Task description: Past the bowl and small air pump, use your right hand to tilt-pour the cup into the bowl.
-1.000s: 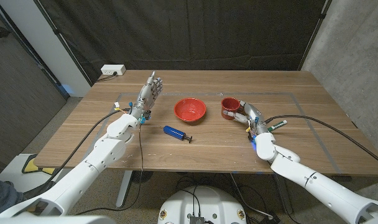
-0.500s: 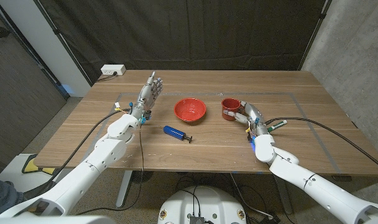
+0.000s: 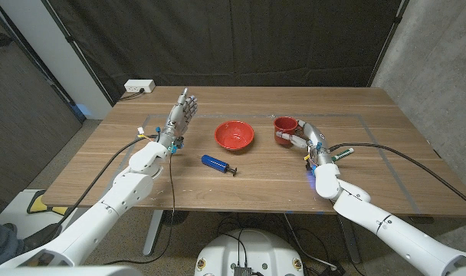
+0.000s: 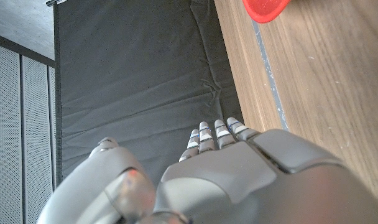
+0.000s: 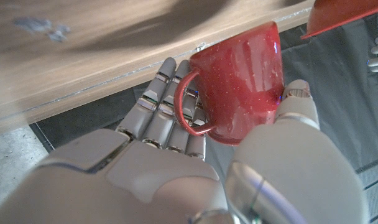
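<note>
One red cup [image 5: 239, 87] held in right hand [image 3: 313, 141], fingers [image 5: 167, 106] wrapped around body and handle, just right of bowl [image 3: 234, 135]; probably rigid, glossy, breakable, so best gripped firmly by body; left hand [image 3: 179, 116] raised, fingers straight, together, holding nothing.

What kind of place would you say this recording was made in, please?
Probably a lab or test room rather than a home: a black curtain hangs behind the wooden table, a power strip sits at its far corner, and cables trail from the arms across it.
</note>
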Tool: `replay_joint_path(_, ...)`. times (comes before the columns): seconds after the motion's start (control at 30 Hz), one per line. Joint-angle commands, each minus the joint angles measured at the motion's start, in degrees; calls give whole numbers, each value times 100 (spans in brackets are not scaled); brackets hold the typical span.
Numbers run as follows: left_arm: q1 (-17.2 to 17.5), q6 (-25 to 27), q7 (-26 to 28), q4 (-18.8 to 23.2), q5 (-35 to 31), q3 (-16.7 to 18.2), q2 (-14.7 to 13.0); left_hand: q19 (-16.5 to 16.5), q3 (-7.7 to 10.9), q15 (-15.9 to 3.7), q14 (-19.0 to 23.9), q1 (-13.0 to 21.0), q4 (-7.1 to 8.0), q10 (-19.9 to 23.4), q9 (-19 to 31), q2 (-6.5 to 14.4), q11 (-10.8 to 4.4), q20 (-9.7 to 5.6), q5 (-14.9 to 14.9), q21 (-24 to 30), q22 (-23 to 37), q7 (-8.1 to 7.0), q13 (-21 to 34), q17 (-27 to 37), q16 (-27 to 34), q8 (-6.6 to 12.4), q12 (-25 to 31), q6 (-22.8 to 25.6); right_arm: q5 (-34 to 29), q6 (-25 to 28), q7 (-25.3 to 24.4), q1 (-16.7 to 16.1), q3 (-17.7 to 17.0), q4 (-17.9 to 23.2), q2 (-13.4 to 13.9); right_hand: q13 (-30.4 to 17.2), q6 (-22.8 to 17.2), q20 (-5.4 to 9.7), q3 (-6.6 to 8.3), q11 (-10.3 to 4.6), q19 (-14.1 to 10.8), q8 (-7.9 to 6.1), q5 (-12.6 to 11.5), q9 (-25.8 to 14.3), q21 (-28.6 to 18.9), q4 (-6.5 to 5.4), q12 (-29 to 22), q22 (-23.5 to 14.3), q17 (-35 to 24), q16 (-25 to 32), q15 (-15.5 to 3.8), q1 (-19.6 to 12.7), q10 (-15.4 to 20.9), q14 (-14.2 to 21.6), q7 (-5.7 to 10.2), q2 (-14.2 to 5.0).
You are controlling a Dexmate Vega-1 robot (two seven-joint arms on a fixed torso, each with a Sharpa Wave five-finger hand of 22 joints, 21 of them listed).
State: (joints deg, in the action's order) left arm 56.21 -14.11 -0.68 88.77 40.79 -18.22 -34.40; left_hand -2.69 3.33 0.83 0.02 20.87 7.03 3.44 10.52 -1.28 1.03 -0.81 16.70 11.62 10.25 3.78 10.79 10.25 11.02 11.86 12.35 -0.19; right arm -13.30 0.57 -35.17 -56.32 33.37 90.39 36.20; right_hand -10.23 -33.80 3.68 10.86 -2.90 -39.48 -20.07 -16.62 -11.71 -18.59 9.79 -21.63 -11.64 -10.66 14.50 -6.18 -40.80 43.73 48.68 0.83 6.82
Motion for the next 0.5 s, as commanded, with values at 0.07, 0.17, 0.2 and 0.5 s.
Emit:
replay_joint_path(0.07, 30, 270, 83, 167, 232, 120, -57, -146, -31, 21, 94, 0, 7, 124, 33, 25, -15, -38, 49, -39, 23, 5, 15, 25, 19, 23, 4, 132, 138, -87, 102, -168, -264, 430, 166, -35, -1166, 723, 148, -825, -48, 23, 30, 2, -30, -116, 17, 0, -5, -32, -694, -1166, 877, 44, 1080, -1132)
replay_joint_path(0.17, -27, 278, 179, 171, 114, 93, -58, -139, -33, 26, 110, 4, 6, 148, 33, 33, -8, -56, 49, -33, 23, 10, 15, 24, 23, 23, 11, 141, 195, -40, 200, -215, -358, 586, 250, -34, -1167, 727, 161, -830, -49, 34, 48, 1, -28, -120, 29, 1, -5, -43, -701, -1189, 878, 48, 1064, -1161)
replay_joint_path(0.2, -47, 279, 201, 170, 78, 81, -57, -112, -34, 24, 126, 7, 4, 164, 33, 39, -6, -67, 49, -21, 23, 11, 15, 24, 26, 22, 15, 143, 212, -26, 217, -228, -387, 631, 266, -34, -1164, 725, 163, -830, -48, 39, 56, 0, -27, -123, 33, 1, -5, -49, -697, -1192, 882, 47, 1060, -1167)
replay_joint_path(0.5, -306, 335, 284, 5, -212, -128, 42, 71, -42, -14, 200, 32, -11, 205, 33, 61, -10, -92, 49, 49, 23, 15, 15, 22, 39, 22, 17, 178, 315, -275, 339, -314, -627, 842, 429, -34, -1158, 722, 166, -827, -58, 64, 100, -4, -25, -138, 49, 3, -2, -81, -688, -1203, 904, 40, 1038, -1189)
